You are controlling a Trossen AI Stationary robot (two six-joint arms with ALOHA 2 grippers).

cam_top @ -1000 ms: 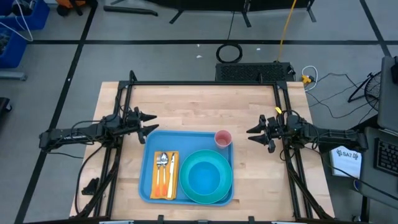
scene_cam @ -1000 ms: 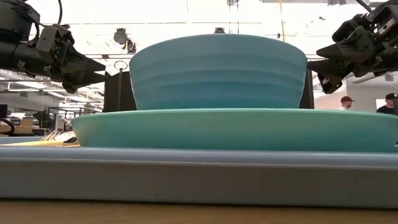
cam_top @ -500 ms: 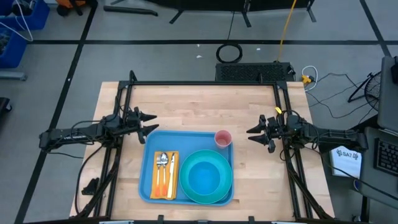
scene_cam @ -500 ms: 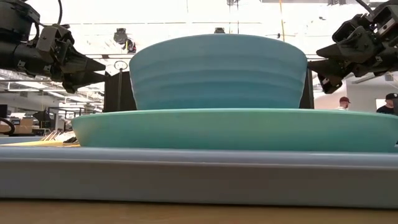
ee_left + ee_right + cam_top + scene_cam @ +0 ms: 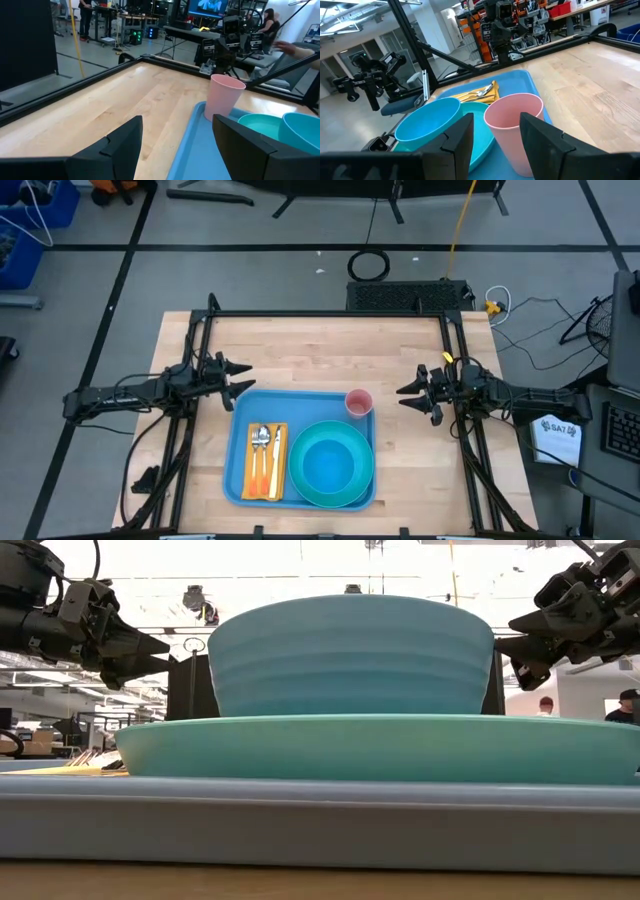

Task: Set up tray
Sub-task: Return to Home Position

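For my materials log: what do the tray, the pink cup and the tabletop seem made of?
Tray: probably smooth plastic, uniform sky-blue, moulded low rim. Pink cup: likely matte plastic, even colour. Tabletop: light wood, visible grain and plank seams.

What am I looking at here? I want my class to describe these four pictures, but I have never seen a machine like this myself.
It is a robot with two dark arms working at a wooden table. One picture looks straight down from above, one looks level across the tabletop, and the other two come from a camera on each wrist. The left arm and the right arm hover at either side of the table, jaws open, holding nothing. Between them lies a blue tray. On it stand a pink cup and a teal plate with a blue bowl on it. Beside the plate is a yellow napkin carrying three pieces of cutlery.
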